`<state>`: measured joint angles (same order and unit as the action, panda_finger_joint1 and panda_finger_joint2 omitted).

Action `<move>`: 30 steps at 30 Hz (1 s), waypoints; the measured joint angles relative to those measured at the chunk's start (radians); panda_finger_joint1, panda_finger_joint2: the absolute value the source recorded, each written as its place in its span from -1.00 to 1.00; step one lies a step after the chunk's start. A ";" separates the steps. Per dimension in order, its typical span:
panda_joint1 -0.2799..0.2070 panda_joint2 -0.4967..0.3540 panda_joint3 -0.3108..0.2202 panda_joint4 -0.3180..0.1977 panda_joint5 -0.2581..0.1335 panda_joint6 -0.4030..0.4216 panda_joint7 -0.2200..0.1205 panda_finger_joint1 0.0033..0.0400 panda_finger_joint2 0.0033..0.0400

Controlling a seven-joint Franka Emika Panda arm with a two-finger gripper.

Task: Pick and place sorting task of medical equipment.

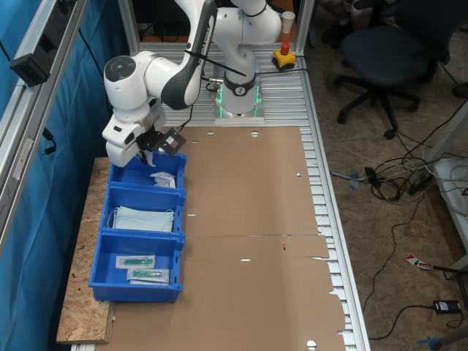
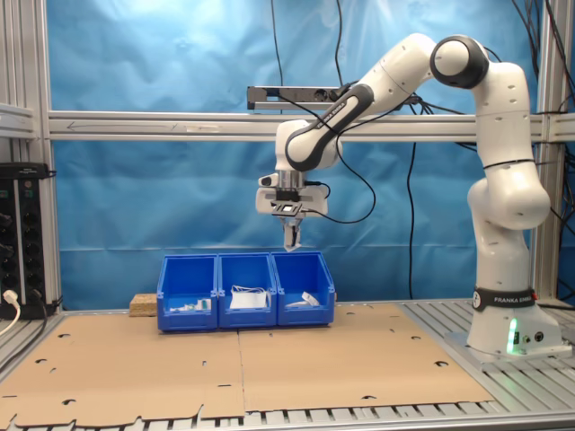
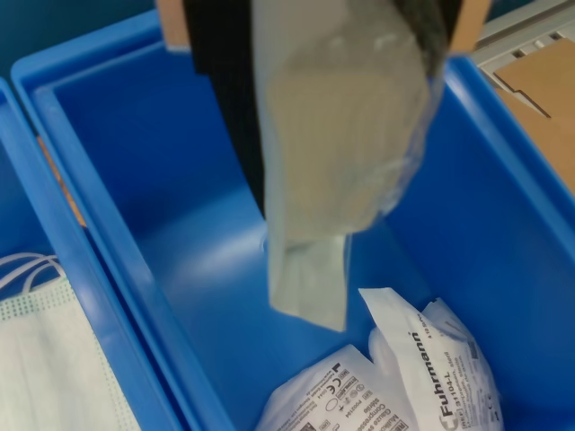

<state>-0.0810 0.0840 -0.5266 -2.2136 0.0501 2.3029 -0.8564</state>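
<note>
My gripper hangs above the blue bin at the row's end nearest the robot base. It is shut on a small flat white packet of medical equipment, which dangles between the fingers over the bin's inside. In the first exterior view the gripper sits over that same bin. More white printed packets lie on the bin floor below, also seen as white packets in the first exterior view.
The middle bin holds pale blue face masks. The far bin holds clear packets with green parts. All three stand at the edge of the brown cardboard tabletop, with a chipboard slab at their backs. A blue curtain is behind them.
</note>
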 joint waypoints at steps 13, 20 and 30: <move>0.000 0.000 -0.001 0.000 0.000 0.014 0.000 -0.86 -0.86; 0.000 0.000 -0.001 0.000 0.000 0.016 0.000 -0.72 -0.72; 0.000 0.000 -0.001 0.000 0.000 0.019 0.000 0.21 0.21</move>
<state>-0.0810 0.0842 -0.5272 -2.2136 0.0501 2.3219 -0.8561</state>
